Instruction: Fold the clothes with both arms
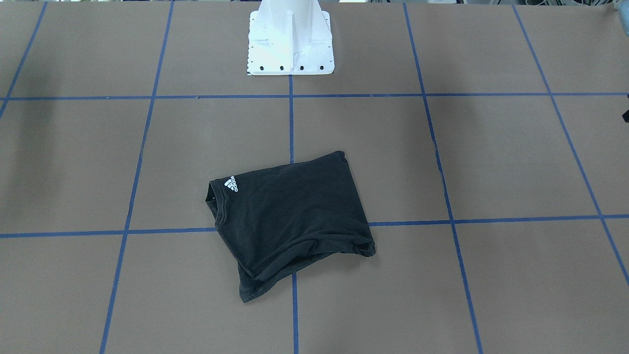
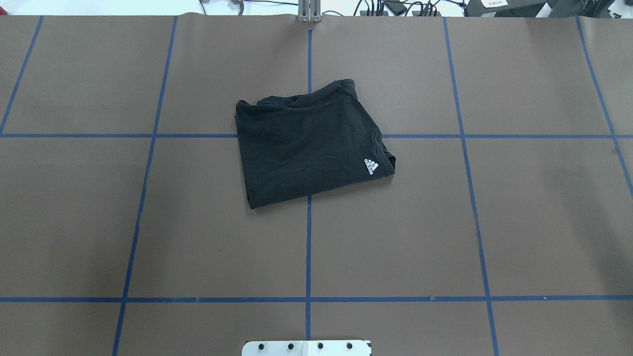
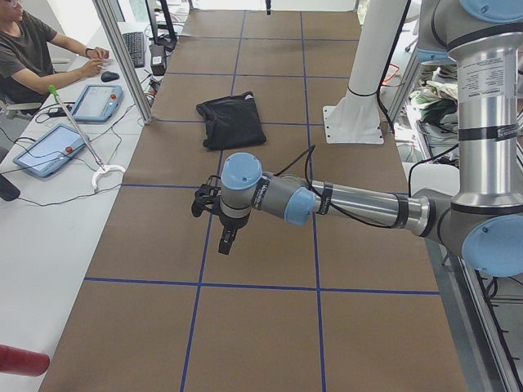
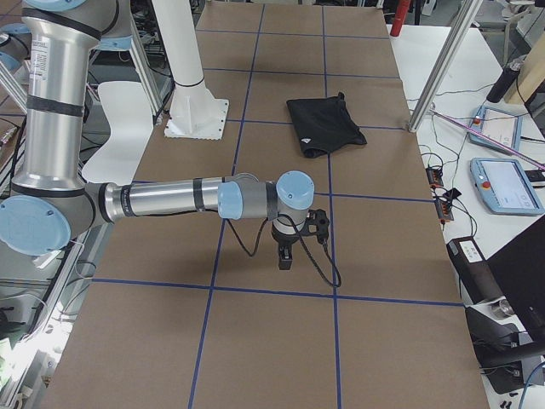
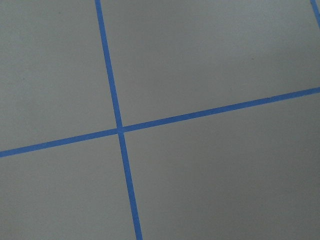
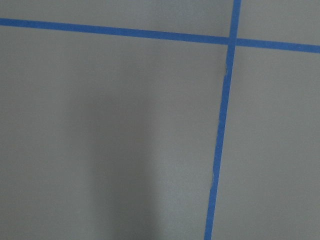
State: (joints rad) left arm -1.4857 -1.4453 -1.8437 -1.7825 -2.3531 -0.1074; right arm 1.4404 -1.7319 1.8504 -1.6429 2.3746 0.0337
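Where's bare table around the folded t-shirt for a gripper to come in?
The black t-shirt lies alone mid-table. Bare brown table borders it on every side: wide squares to both sides and the stretch toward the white pedestal base. Clutter: only cables past the far rim. The left gripper and right gripper hang over the table's ends.

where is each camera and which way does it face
Front: across table, facing robot; t-shirt, pedestal.
Overhead: behind robot, looking down; t-shirt, pedestal edge.
Left side: table's end; left arm, left tool.
Right side: opposite end; right arm, right tool.
Left wrist: down on blue tape; no tool.
Right wrist: same.
All four exterior views share the t-shirt.
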